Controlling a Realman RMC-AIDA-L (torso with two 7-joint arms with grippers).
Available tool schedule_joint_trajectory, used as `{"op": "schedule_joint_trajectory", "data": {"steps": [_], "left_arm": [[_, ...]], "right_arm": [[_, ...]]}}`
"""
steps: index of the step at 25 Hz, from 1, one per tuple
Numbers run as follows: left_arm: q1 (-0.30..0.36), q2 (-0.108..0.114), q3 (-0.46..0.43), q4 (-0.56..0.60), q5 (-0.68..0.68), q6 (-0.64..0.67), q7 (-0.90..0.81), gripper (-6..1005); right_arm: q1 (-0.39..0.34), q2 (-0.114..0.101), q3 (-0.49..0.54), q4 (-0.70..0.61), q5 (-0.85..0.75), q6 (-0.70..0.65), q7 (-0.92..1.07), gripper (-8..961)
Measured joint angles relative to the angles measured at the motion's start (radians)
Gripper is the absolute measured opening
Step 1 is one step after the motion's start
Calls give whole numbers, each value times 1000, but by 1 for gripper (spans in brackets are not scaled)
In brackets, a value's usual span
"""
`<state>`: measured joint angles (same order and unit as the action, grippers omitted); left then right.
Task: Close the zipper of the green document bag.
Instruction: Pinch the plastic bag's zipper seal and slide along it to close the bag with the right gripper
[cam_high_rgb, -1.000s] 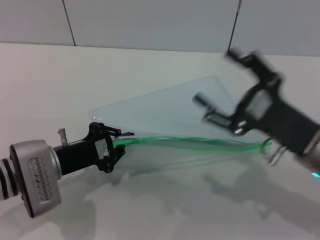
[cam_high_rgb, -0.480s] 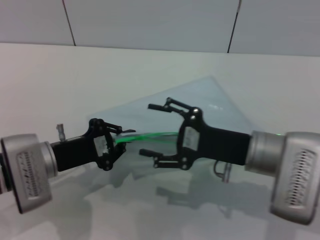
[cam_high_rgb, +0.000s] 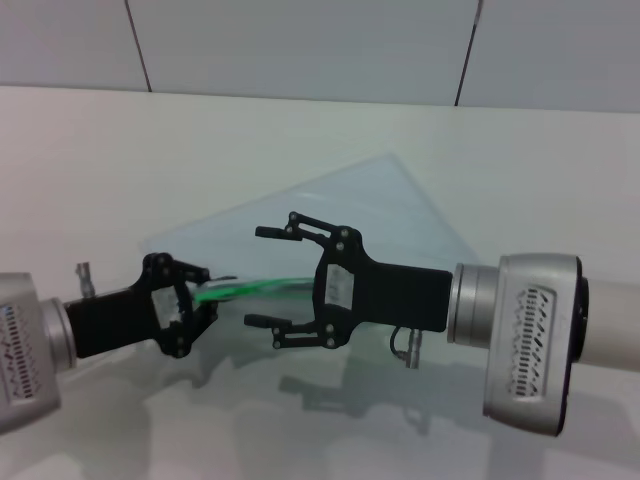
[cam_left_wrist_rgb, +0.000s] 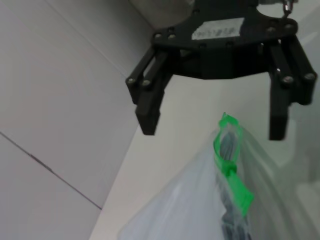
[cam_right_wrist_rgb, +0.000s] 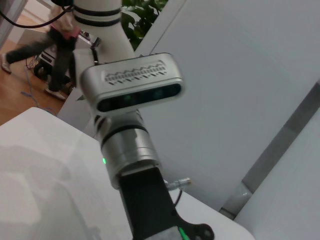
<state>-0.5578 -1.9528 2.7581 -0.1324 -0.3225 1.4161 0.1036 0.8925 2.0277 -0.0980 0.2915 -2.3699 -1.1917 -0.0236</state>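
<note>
A big white desk (cam_high_rgb: 120, 160) fills the head view, and it ends at a gray wall at 12 o'clock. The green document bag (cam_high_rgb: 370, 215) sits near the middle of the desk. Its far corner at about 1 o'clock seems to rest on the desk, while its near edge at about 8 o'clock is lifted up off the white top.

Black right gripper (cam_left_wrist_rgb: 215, 125) ahead, fingers (cam_left_wrist_rgb: 149, 107) spread wide, either side of the bright green plastic zipper strip (cam_left_wrist_rgb: 231, 167) atop the green document bag (cam_left_wrist_rgb: 190, 210). No contact visible.
</note>
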Motion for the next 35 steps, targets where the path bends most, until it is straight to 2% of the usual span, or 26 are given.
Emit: {"op": "schedule_joint_trajectory", "data": {"steps": [7, 15, 21, 26, 31, 35], "left_arm": [[4, 7, 0, 0, 1, -5, -6, 55], [-11, 5, 0, 2, -5, -1, 1, 55], [-24, 1, 0, 2, 2, 0, 15, 55], [-29, -1, 0, 2, 3, 1, 15, 55], [-30, -2, 9, 2, 4, 1, 14, 54], [-28, -2, 11, 2, 4, 1, 13, 54]], "right_arm": [[10, -1, -2, -10, -1, 28, 25, 814], [26, 3, 6, -12, -29, 81, 17, 768], [31, 4, 7, -24, -29, 96, 16, 601], [31, 4, 9, -26, -27, 107, -11, 519], [30, 5, 9, -18, -28, 96, -31, 382], [30, 5, 9, -1, -28, 92, -58, 343]]}}
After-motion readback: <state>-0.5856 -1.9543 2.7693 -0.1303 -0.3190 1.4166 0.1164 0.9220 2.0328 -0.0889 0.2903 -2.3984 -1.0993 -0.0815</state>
